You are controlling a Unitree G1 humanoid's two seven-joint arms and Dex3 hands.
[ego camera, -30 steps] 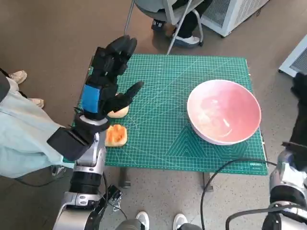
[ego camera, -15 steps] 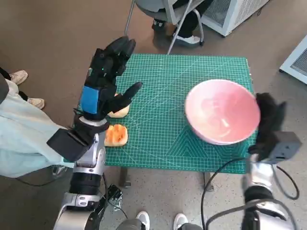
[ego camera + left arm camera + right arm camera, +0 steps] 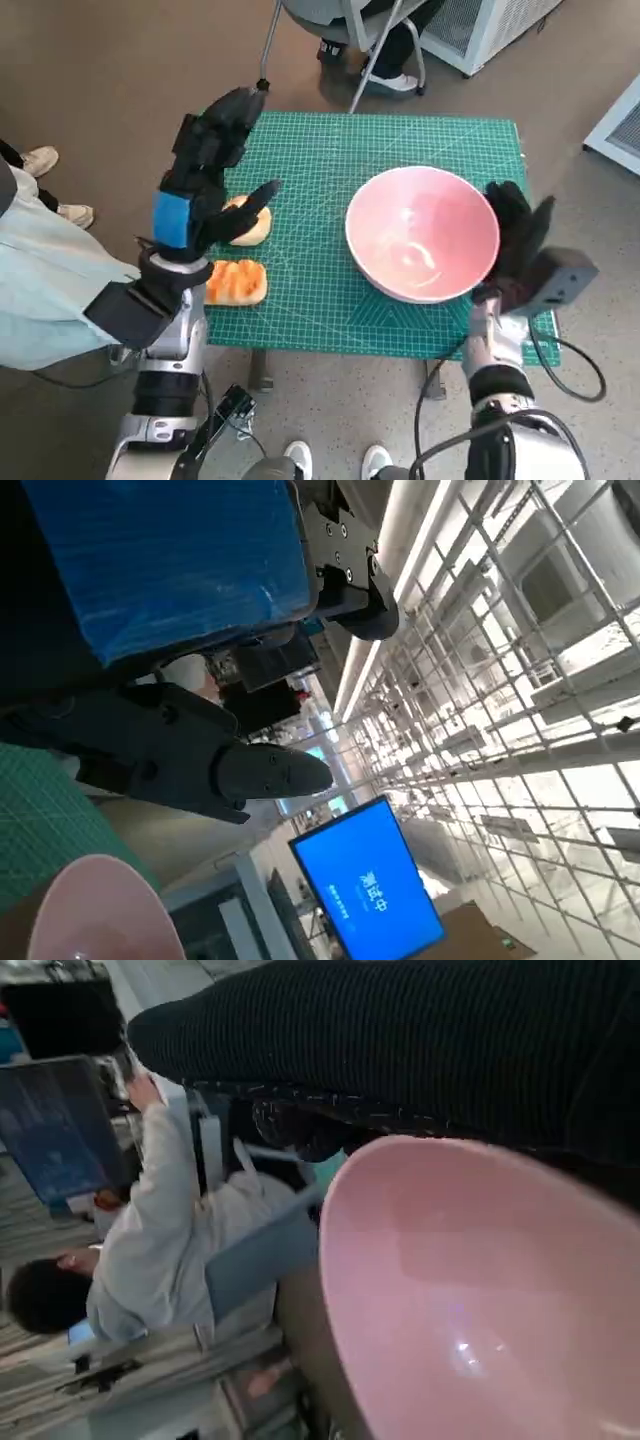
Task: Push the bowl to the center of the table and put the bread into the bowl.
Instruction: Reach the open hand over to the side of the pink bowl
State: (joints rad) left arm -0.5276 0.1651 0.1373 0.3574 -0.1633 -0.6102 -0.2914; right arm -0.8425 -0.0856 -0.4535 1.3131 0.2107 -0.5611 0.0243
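Head view: right hand (image 3: 515, 240) was beside pink bowl (image 3: 422, 232), gripping nothing; rigid, likely slides easily. Left hand (image 3: 205, 180) hovered spread over soft bread (image 3: 249, 222); pinch sides gently.

Pale bread (image 3: 247, 226) half hidden behind left hand (image 3: 200, 185).

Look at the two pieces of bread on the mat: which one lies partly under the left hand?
The paler bread, farther from the robot; the left hand hovers over it. The orange bread lies uncovered at the mat's near edge.
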